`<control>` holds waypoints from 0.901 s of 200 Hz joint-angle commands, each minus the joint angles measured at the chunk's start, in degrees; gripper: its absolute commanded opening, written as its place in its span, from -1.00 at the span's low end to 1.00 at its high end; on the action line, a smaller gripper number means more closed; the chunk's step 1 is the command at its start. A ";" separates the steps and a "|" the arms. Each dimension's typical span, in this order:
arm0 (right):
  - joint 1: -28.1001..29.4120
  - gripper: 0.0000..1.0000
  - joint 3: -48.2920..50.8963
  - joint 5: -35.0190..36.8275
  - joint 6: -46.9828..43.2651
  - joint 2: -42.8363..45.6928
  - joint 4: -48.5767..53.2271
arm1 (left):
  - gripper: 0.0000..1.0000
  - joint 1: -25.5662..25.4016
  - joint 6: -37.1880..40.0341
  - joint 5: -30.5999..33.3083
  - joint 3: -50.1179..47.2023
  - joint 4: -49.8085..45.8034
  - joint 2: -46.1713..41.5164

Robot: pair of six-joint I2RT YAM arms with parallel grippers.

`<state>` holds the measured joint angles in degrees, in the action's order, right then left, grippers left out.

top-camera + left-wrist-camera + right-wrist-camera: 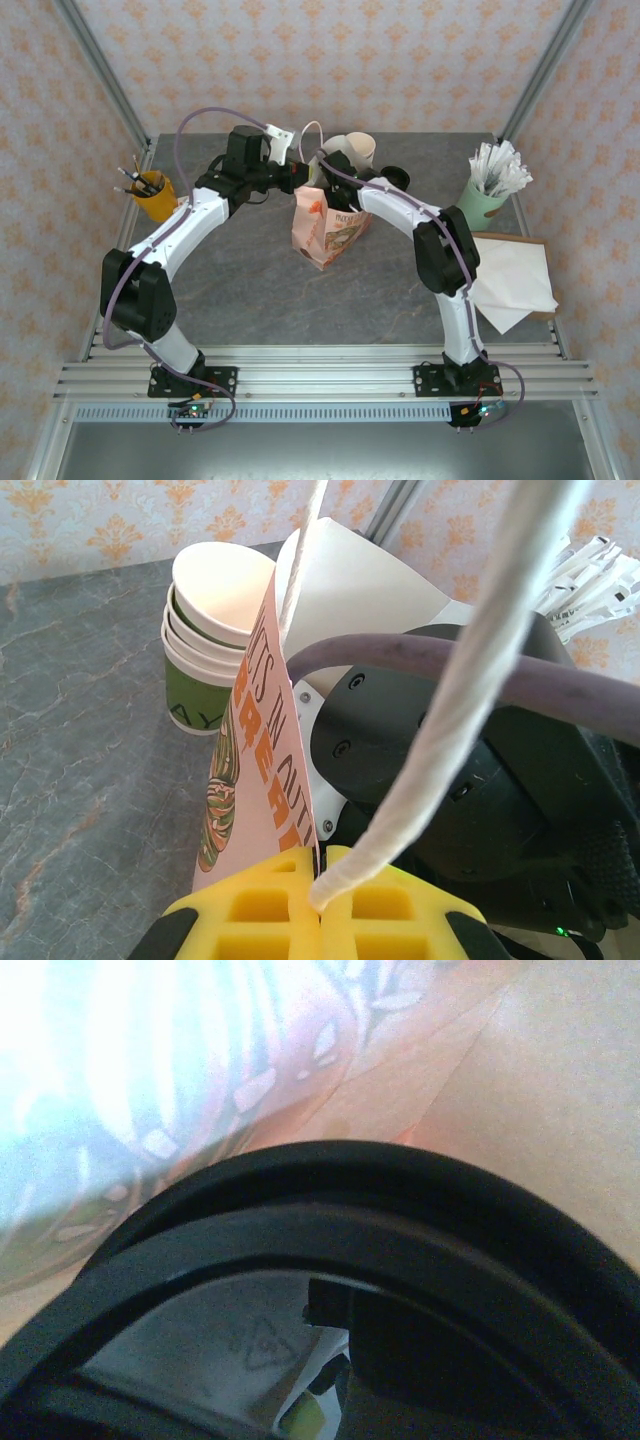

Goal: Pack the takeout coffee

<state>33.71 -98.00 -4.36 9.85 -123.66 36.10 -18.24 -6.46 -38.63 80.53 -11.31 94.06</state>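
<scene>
My left gripper (pixel 320 905) is clamped shut on the bag's white handle (pixel 470 680), holding the bag (pixel 322 232) up mid-table. My right arm (pixel 400 208) dips into its mouth. The coffee's black lid (pixel 380 1210) sits right against that wrist camera, with bag paper behind it. Whether those jaws grip it, I can't tell.

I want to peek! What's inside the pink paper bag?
The right arm reaches into the pink paper bag. Its wrist camera shows a round black lid against the bag's inner paper. The cup beneath that lid and the bag's bottom are hidden.
</scene>
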 commanded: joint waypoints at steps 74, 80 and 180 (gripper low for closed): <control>2.76 -0.55 19.32 -15.50 2.44 -22.62 19.14 | -1.00 1.19 2.98 0.16 -0.77 1.54 -1.04; 2.84 -0.55 19.37 -15.50 2.48 -22.89 19.03 | -1.00 1.17 3.07 0.07 -0.81 1.40 -1.03; 2.94 -0.56 16.91 -15.61 3.40 -27.32 14.70 | -1.00 1.35 4.63 -0.35 -1.08 1.73 -0.44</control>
<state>33.82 -96.33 -4.34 10.09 -123.28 34.11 -17.82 -4.62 -39.68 80.14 -11.09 94.02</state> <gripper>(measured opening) 0.806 0.051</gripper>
